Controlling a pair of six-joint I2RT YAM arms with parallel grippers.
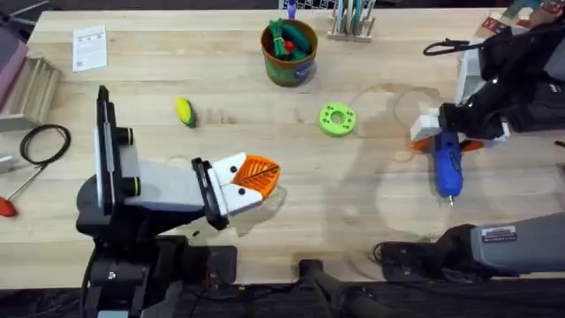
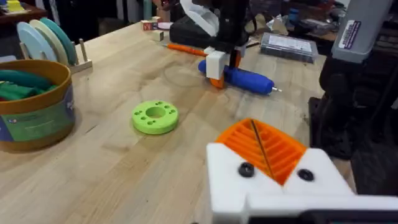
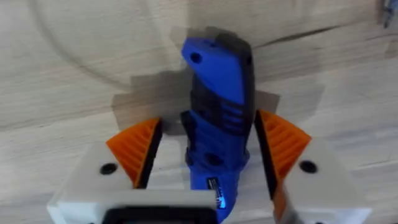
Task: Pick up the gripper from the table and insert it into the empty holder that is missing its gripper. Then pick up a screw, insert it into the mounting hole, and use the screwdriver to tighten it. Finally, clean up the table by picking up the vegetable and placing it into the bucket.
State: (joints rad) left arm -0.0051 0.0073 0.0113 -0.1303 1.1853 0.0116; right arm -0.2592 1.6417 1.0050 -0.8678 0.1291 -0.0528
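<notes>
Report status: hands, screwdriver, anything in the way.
Right hand open astride the screwdriver, pads not clearly touching. Left hand shut, empty, orange pads together. Vegetable on the table, bucket unobstructed.

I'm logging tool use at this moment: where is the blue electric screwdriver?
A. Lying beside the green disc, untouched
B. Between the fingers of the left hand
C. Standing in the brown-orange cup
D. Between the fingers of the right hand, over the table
D: the right wrist view shows the blue electric screwdriver between the two orange pads of the right hand, and the overhead view shows the same at the table's right side.
</notes>
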